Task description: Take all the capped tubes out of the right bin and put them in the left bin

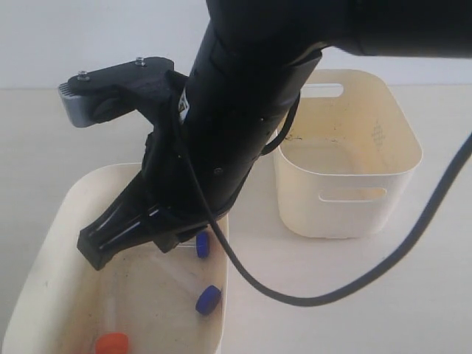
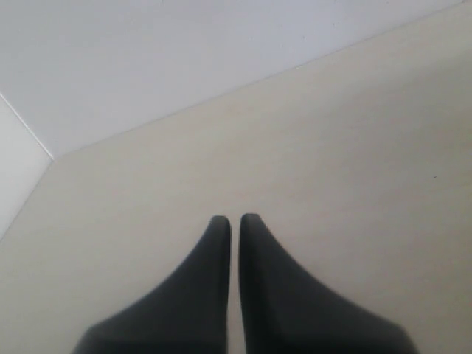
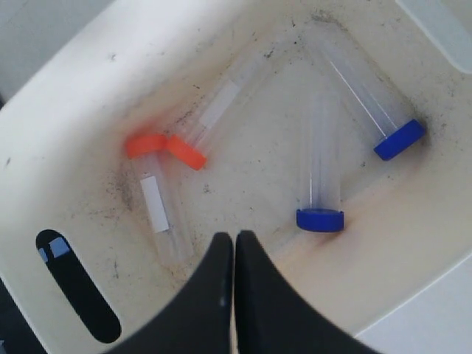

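Capped tubes [image 3: 318, 177], 2 orange-topped and 2 blue-topped, lie inside the left bin [image 3: 81, 88] beneath the right gripper [image 3: 234, 237], fingers closed and empty; the left gripper [image 2: 234, 220], likewise closed, hovers over the table [image 2: 354, 147].

My right gripper [image 3: 234, 242], jaws pressed together with nothing between them, hangs over the left bin [image 3: 66, 96], whose cream floor is speckled with dirt. Four clear capped tubes lie inside. One orange-capped tube [image 3: 157, 199] and another [image 3: 221, 107] have their caps meeting. Two blue-capped tubes [image 3: 321, 158] [image 3: 363, 90] lie apart from them. A dark handle slot [image 3: 77, 284] pierces one wall.
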### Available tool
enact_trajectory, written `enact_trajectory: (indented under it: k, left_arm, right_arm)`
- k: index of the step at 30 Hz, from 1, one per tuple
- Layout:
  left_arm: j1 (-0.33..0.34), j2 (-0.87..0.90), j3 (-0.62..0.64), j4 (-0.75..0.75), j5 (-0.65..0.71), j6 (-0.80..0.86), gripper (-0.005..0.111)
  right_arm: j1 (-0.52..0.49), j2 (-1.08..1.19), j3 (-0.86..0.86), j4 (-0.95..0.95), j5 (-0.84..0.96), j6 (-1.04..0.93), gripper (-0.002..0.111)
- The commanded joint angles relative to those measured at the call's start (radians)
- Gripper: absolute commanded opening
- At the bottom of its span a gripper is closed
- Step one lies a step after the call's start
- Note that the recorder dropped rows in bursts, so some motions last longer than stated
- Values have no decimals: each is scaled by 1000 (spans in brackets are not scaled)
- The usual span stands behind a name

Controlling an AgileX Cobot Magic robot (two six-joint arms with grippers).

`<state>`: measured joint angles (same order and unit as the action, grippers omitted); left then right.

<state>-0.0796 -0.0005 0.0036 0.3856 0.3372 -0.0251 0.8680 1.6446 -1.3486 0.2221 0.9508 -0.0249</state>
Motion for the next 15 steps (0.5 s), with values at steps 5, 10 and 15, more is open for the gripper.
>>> enact_trajectory:
  k: [5,10,15]
  left_arm:
    - [-5,0,-4,-3,-1,-10,4]
    - [-5,0,-4,-3,-1,-10,4]
    - [-5,0,-4,-3,-1,-10,4]
  right_arm:
    - [0,-8,2,-2,-18,-13,0]
    - [0,-8,2,-55,-112,-24,0]
    - [0,-16,2,-104,-204,-37,0]
